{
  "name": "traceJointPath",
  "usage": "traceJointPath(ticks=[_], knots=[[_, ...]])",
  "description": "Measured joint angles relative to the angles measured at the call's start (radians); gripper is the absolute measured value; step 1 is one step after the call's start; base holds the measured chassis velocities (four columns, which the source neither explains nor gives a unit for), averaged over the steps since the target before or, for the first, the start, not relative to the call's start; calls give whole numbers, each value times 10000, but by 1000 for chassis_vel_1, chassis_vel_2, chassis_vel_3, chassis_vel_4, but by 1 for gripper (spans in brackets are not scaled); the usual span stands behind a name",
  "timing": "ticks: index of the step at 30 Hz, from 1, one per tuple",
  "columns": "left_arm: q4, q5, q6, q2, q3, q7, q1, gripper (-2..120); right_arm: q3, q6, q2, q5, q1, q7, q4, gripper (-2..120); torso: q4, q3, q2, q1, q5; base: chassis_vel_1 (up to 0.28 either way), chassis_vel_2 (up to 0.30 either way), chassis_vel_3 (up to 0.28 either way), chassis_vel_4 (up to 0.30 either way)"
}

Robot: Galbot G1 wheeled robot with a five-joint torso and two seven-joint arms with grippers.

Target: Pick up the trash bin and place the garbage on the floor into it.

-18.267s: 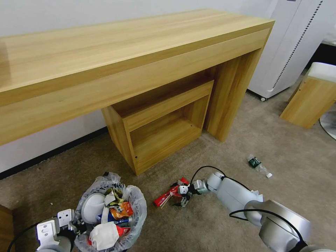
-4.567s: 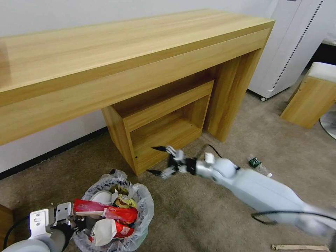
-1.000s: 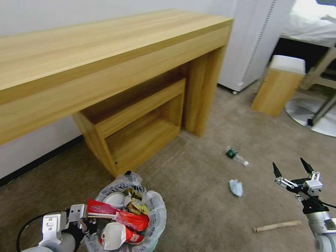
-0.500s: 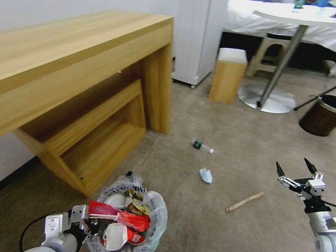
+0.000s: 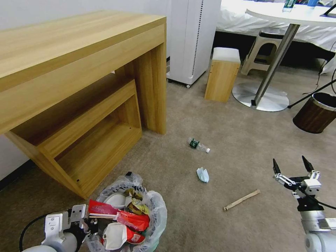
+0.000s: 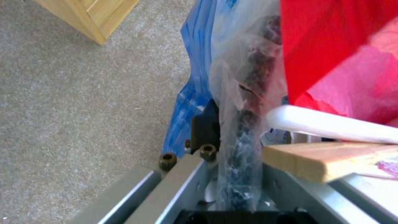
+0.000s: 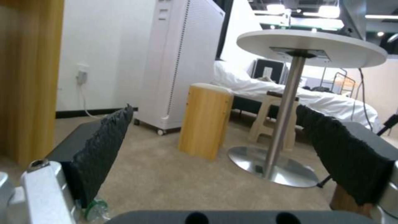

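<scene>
The bin point(image 5: 140, 224), stuffed with red wrappers and paper, sits at lower left of the head view, its bag rim clamped in my left gripper point(image 5: 89, 224). On the floor point(image 5: 217, 115) mid-frame lie a bottle point(image 5: 198, 145), crumpled paper point(image 5: 202, 174) and a stick point(image 5: 241, 200). My right gripper point(image 5: 293, 167) hovers at lower right, fingers spread wide and empty.

The floor point(image 5: 245, 140) bears a bottle point(image 5: 198, 145), crumpled paper point(image 5: 202, 174) and a stick point(image 5: 241, 200).
</scene>
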Motion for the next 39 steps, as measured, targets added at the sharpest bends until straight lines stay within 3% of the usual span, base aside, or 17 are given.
traceJointPath(ticks=[20, 32, 39], knots=[[-31, 161, -57, 192, 53, 52, -5, 0, 198, 245, 68, -73, -195, -360, 157, 100, 0, 0, 0, 0, 0, -4, -6, -7, -5], [-43, 344, 63, 166, 27, 436, 39, 0, 253, 299, 134, -66, -290, -523, 200, 100, -1, 0, 0, 1, 1, -73, -75, -73, -75], [-35, 176, 6, 259, -70, 193, -41, 0, 279, 312, 218, -56, -346, -550, 230, 100, -10, 0, 0, 1, 2, -100, -99, -100, -93]])
